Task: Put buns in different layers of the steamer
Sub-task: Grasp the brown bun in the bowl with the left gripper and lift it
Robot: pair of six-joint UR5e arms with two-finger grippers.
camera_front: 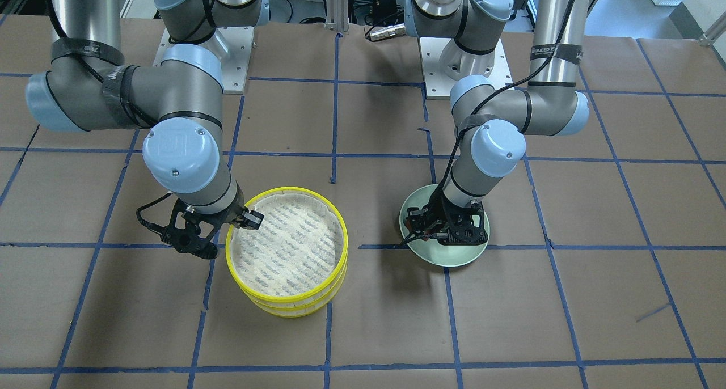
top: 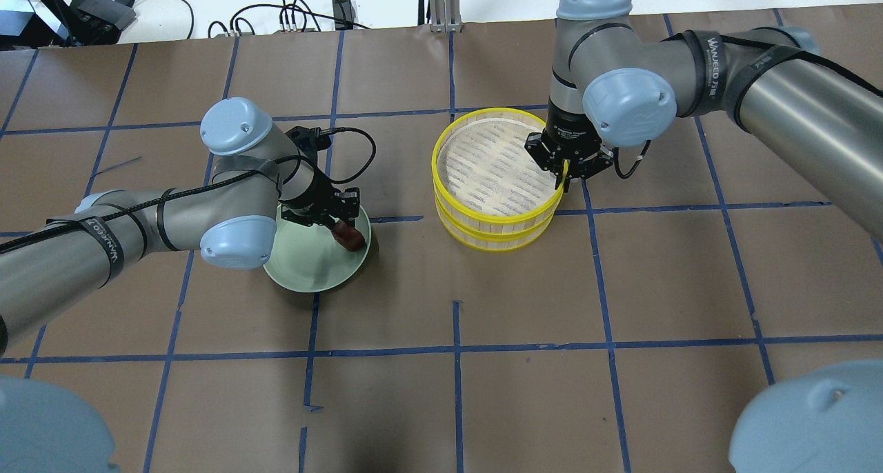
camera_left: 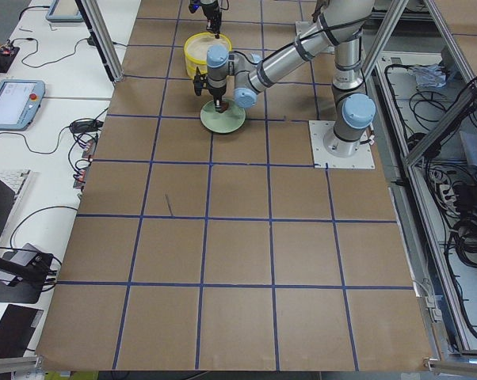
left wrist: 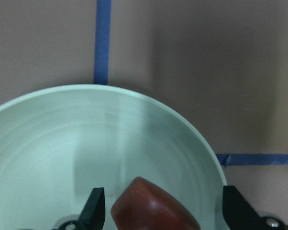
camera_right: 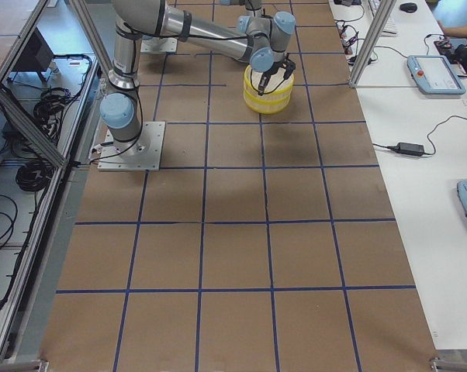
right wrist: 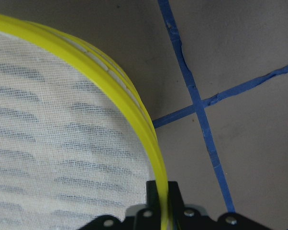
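1. The reddish-brown bun point(left wrist: 153, 208) lies on the green plate point(left wrist: 62, 143), between the left gripper's point(top: 339, 226) spread jaws, probably ready for pickup.
2. The stacked steamer point(top: 483, 176) stands well apart. The right gripper point(top: 563, 176) pinches its top rim, seemingly about to let go of that layer.
3. No white bun is visible.

I see the steamer point(top: 493, 233), two yellow-rimmed, mesh-floored trays, stacked upright on the surface point(top: 524, 321). The red-brown bun point(top: 348, 234) lies on the plate point(top: 303, 278), near its rim.
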